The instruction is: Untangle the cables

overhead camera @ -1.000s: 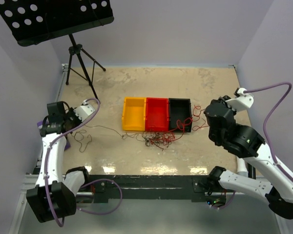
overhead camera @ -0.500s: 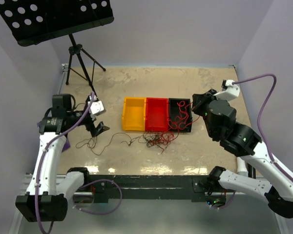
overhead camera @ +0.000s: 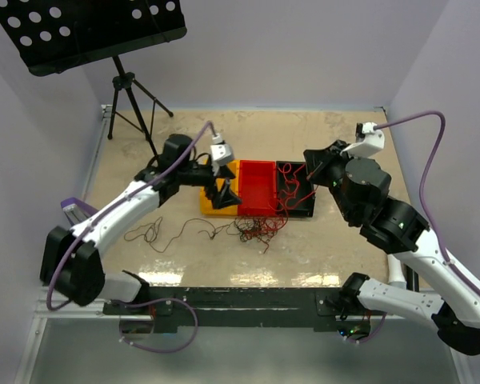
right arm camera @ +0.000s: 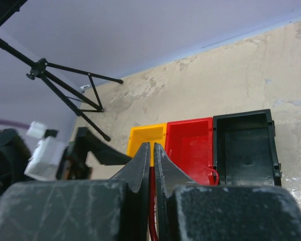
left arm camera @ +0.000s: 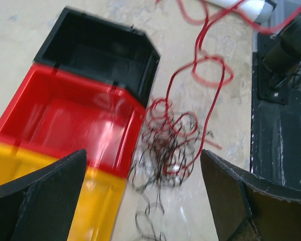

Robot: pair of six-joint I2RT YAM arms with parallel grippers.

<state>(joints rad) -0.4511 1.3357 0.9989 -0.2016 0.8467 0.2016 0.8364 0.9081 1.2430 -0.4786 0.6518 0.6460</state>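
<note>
**Left pincer [overhead camera: 224, 192] wide open and empty; right pincer [overhead camera: 310, 162] clamped on a red cable**

The left pincer hangs over the yellow bin [overhead camera: 212, 192], near its right wall. Its jaws are spread as far as they go, with nothing between them. Its wrist view looks down past both fingers onto the tangle [left arm camera: 165, 150], which lies on the worktop [overhead camera: 344, 232] just off the near edge of the red bin [left arm camera: 70, 120].

The right pincer is squeezed fully closed above the far right corner of the black bin [overhead camera: 300, 210]. In its wrist view a red cable [right arm camera: 151, 188] runs up between the fingers, so it has hold of that strand. From there the strand loops down across the black bin towards the tangle.

The cables [overhead camera: 256, 228] look only partly sorted. One dark cable [overhead camera: 164, 234] lies spread in loose curls to the left of the tangle, though I cannot tell whether its right end is free of it. The knot of red and dark wires in front of the bins is what remains. The yellow and red bins show nothing inside.
</note>
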